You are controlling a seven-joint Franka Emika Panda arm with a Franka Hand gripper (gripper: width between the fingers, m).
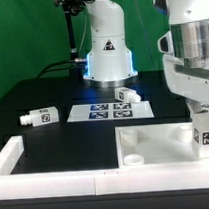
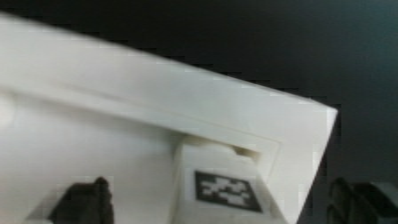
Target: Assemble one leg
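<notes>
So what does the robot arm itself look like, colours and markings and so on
In the exterior view the arm is bulky and rounded, with glossy white shells and darker grey bands at the joints. The base of a second arm in the background is a white dome bearing a black triangular mark, with a pale blue glow beneath it and a dark cable trailing off to one side. In the wrist view the fingertips are black and blurred.

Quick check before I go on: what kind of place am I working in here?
Most likely a robotics lab test bench: a black table with a green backdrop, a marker board fixed on it, and tagged white legs lying loose.
</notes>
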